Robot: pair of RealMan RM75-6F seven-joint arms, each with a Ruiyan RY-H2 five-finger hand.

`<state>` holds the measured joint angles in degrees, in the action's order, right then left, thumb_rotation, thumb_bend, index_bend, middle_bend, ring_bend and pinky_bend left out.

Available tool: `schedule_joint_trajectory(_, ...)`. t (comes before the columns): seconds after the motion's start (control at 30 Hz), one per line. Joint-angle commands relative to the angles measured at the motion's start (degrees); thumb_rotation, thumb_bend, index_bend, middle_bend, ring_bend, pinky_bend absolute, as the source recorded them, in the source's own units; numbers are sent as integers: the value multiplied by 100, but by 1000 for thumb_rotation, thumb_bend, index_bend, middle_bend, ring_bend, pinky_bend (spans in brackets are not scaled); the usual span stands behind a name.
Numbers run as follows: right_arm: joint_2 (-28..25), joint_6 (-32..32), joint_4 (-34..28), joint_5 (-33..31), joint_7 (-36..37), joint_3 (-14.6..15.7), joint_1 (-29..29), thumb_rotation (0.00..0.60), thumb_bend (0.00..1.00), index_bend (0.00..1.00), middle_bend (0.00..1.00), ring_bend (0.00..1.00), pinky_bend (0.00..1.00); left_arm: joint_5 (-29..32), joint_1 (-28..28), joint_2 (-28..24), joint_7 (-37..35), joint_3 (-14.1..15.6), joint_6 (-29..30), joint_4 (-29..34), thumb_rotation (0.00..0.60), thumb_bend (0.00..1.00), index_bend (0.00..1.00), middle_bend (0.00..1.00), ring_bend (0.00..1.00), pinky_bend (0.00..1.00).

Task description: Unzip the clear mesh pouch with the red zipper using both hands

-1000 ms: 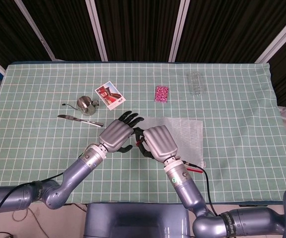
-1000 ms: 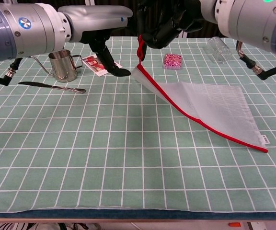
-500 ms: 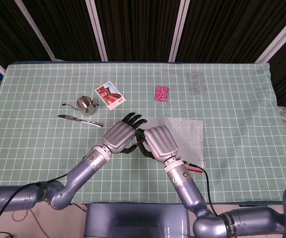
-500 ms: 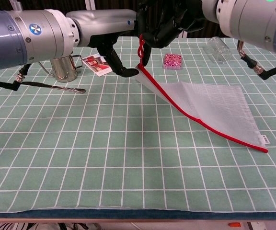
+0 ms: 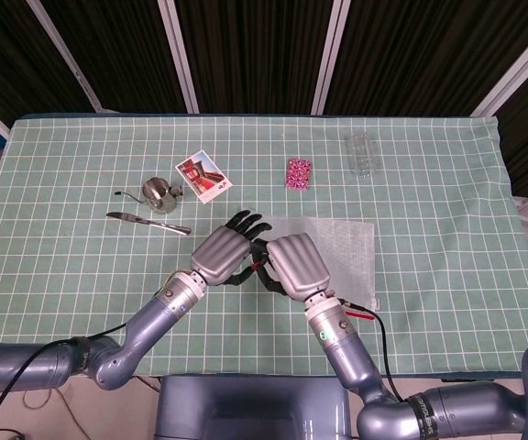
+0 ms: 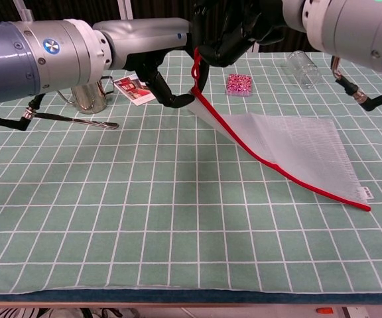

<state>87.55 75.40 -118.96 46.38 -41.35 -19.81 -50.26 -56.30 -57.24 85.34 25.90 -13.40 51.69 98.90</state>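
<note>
The clear mesh pouch (image 6: 290,142) lies on the green grid cloth, with its red zipper (image 6: 310,185) along the near edge. Its left corner is lifted off the table. My right hand (image 6: 234,30) holds the red zipper pull loop (image 6: 195,66) above that corner. From the left, my left hand (image 5: 225,255) reaches in with its fingers (image 6: 168,98) extended, the tips touching the raised corner without visibly gripping it. In the head view my right hand (image 5: 296,264) covers the pouch's (image 5: 342,247) left end.
A metal cup (image 6: 88,96), a knife (image 6: 71,120) and a photo card (image 6: 132,89) lie at the left. A pink packet (image 6: 239,84) and a clear jar (image 6: 302,67) sit at the back. A red and black cable (image 5: 360,312) hangs by my right wrist.
My left hand has barely moved, staying beside the pouch's raised corner. My right hand keeps holding the pull loop up in the same place.
</note>
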Motion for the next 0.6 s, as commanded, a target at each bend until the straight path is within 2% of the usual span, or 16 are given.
schedule_joint_trajectory(0.03, -7, 13, -6, -2, 10, 12, -2, 600, 598, 619, 1000, 1000, 953, -2, -4, 19, -28, 8, 24, -8, 600, 419, 549, 142, 0, 0)
schedule_joint_trajectory(0.37, -97, 90, -46, 21, 92, 76, 46, 600, 598, 621, 1000, 1000, 953, -55, -15, 69, -136, -66, 204, -21, 600, 425, 568, 145, 0, 0)
schedule_joint_trajectory(0.6, -185, 225, -136, 116, 217, 135, 170, 600, 599, 622, 1000, 1000, 953, -79, 16, 160, -260, -252, 514, -14, 600, 426, 570, 144, 0, 0)
